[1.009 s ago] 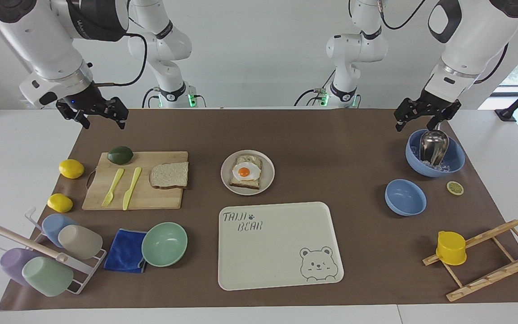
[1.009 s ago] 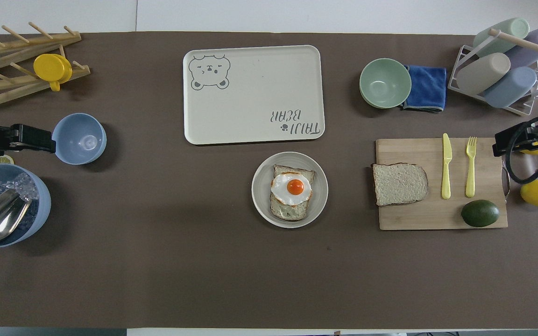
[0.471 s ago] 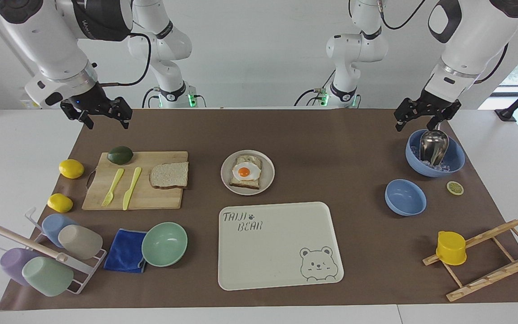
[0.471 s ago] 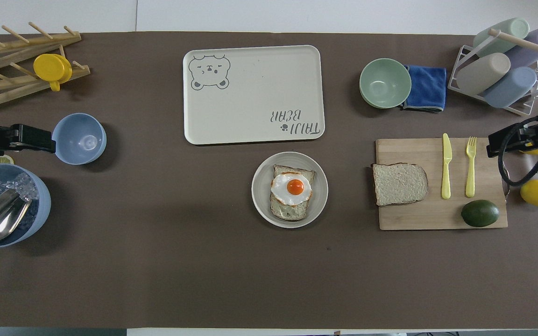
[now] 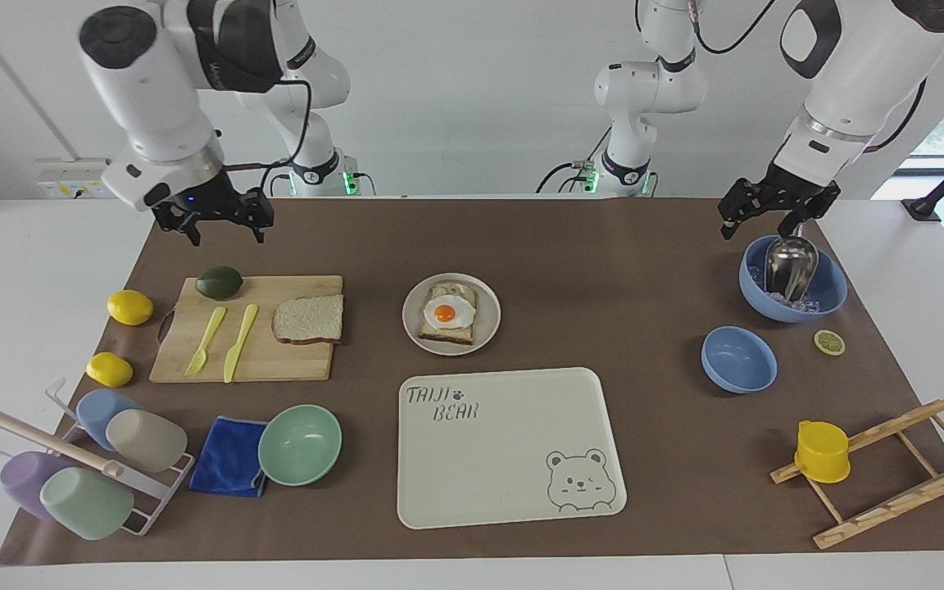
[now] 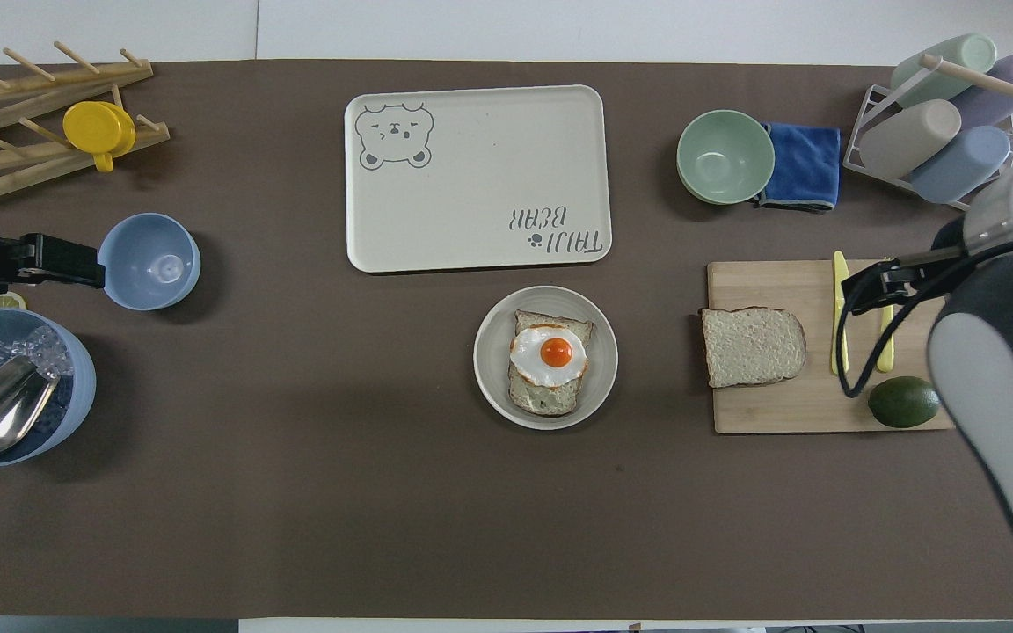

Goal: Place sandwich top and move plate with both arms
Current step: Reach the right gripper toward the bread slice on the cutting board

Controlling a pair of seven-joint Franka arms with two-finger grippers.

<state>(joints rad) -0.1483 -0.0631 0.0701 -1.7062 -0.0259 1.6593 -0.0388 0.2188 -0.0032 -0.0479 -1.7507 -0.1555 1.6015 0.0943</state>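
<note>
Egg toast (image 5: 448, 315) on plate (image 5: 414, 326); both pincers aloft, spread wide, empty.

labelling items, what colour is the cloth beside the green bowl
Blue cloth, clearest in the overhead view.

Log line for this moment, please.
right gripper: open, raised near cutting board | left gripper: waiting over ice bowl | sandwich top: on board | plate: untouched

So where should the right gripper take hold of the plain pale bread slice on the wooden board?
Probably from above, across the crust edges: the plain pale bread slice lies flat on the wooden cutting board, its straight end at the board's plate-side edge. The right gripper hangs near the green avocado.
</note>
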